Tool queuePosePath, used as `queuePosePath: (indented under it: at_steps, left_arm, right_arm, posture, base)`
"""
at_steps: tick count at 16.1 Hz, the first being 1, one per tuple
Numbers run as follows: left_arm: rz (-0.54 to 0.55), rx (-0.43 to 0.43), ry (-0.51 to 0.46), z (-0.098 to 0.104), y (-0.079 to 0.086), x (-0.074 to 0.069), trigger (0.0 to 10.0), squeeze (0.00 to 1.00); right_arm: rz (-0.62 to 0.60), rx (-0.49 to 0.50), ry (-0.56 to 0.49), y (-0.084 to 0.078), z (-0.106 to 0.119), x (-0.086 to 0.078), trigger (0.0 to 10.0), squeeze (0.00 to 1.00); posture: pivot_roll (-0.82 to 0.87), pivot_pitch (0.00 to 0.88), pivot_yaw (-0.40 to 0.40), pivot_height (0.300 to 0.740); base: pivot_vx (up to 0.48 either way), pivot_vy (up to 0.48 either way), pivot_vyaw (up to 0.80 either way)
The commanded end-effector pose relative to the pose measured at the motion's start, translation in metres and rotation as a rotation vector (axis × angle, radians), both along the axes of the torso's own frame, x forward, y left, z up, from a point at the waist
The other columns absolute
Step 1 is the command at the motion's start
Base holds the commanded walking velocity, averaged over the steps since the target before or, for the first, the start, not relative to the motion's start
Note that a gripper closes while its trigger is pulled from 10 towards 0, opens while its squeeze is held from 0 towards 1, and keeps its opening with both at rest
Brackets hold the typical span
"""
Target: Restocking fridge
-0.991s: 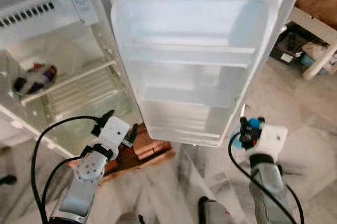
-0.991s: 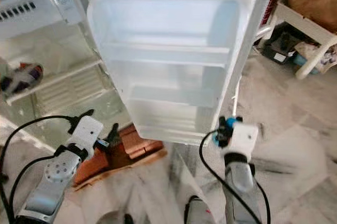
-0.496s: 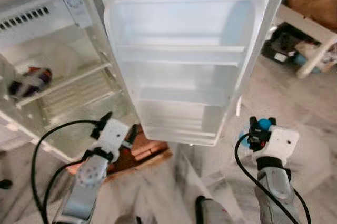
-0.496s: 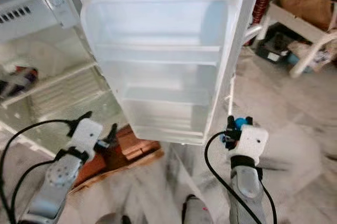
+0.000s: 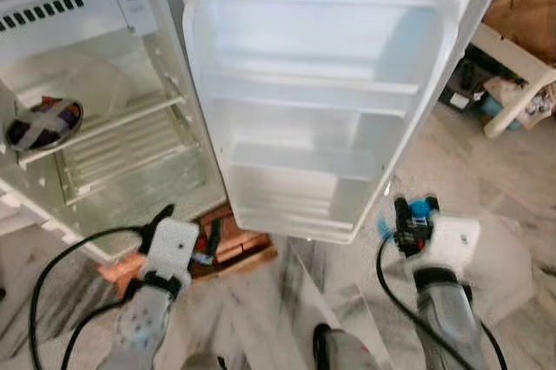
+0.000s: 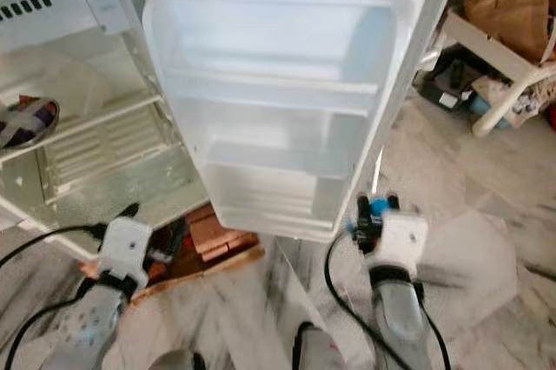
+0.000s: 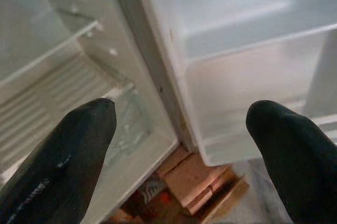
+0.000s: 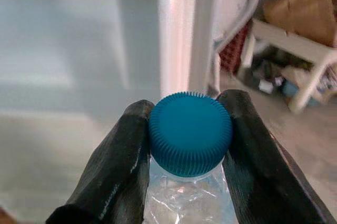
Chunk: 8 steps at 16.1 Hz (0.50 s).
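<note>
While the right gripper (image 8: 184, 145) pinches a bottle (image 8: 187, 203) by its blue cap (image 8: 189, 132), jaws closed on it, low before the open fridge door (image 5: 321, 109), the left gripper (image 7: 184, 145) hangs wide open and empty. Carrying step, seemingly; next, lift the bottle onto a door shelf (image 5: 304, 161).

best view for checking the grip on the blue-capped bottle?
Right wrist view: the blue cap sits clamped between both fingers of the right gripper, clear plastic below. The eye views show a blue speck at that gripper.
</note>
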<state>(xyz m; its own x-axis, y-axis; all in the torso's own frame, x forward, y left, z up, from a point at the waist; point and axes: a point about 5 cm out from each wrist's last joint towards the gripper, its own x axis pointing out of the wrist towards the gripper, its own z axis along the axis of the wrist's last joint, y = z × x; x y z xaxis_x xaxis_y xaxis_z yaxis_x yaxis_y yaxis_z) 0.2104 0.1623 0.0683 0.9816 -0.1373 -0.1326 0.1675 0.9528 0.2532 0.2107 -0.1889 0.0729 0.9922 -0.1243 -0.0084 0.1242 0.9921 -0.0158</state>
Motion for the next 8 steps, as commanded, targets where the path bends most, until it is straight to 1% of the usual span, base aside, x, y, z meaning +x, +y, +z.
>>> queuePosePath:
  at_steps: [1, 2, 3, 6, 8]
  left_arm:
    - [0.023, 0.003, -0.024, 0.006, 0.005, 0.000, 10.0, 0.00]
    - [0.016, 0.005, -0.028, 0.008, 0.005, 0.002, 10.0, 0.00]
    - [0.000, 0.017, -0.040, 0.010, 0.003, 0.005, 10.0, 0.00]
    - [-0.007, 0.015, -0.052, 0.014, -0.001, 0.013, 10.0, 0.00]
    - [-0.001, 0.019, -0.053, 0.015, -0.003, 0.014, 10.0, 0.00]
  right_arm:
    - [-0.002, 0.000, -0.034, -0.002, 0.009, -0.001, 10.0, 0.00]
    - [-0.001, 0.001, -0.029, -0.002, 0.009, -0.001, 10.0, 0.00]
    - [0.006, 0.004, -0.028, 0.001, 0.009, 0.003, 10.0, 0.00]
    - [0.024, 0.015, -0.050, 0.006, 0.017, 0.016, 10.0, 0.00]
    - [0.034, 0.013, -0.051, 0.005, 0.018, 0.021, 10.0, 0.00]
  posture:
    - [0.05, 0.121, 0.006, 0.740]
    - [0.05, 0.120, 0.009, 0.740]
    - [0.05, 0.121, 0.009, 0.740]
    - [0.05, 0.138, -0.006, 0.740]
    - [0.06, 0.148, -0.016, 0.740]
  base:
    - [0.000, 0.000, 0.00]
    - [0.000, 0.000, 0.00]
    - [0.000, 0.000, -0.61]
    - [0.000, 0.000, -0.80]
    - [0.000, 0.000, -0.80]
